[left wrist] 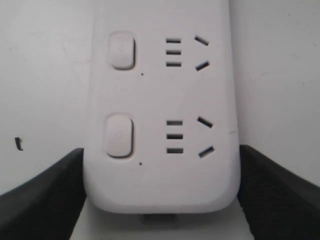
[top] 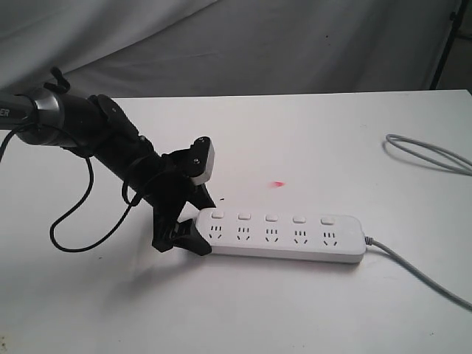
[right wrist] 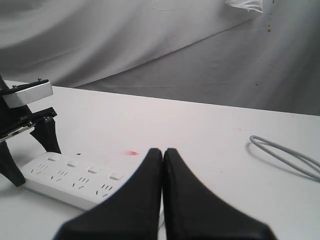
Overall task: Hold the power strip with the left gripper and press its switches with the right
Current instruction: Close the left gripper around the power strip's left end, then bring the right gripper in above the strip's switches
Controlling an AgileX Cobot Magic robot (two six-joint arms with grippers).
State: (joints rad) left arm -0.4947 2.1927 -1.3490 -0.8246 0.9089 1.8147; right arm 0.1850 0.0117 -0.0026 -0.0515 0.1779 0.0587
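Note:
The white power strip (top: 284, 237) lies flat on the white table, its grey cord (top: 413, 269) leaving from the right end. Five white switches (top: 271, 218) run along its far edge, one above each socket. My left gripper (top: 200, 225) straddles the strip's left end, with its black jaws pressed against both long sides. The left wrist view shows that end of the power strip (left wrist: 160, 100) between the jaws, with two of its switches (left wrist: 119, 135). My right gripper (right wrist: 163, 150) is shut on nothing and hovers off the strip's cord end; the exterior view does not show it.
A separate loop of grey cable (top: 431, 153) lies at the table's right edge. A small red light spot (top: 277, 184) marks the table behind the strip. The left arm's black cable (top: 74, 221) hangs in a loop at the left. Grey cloth hangs behind the table.

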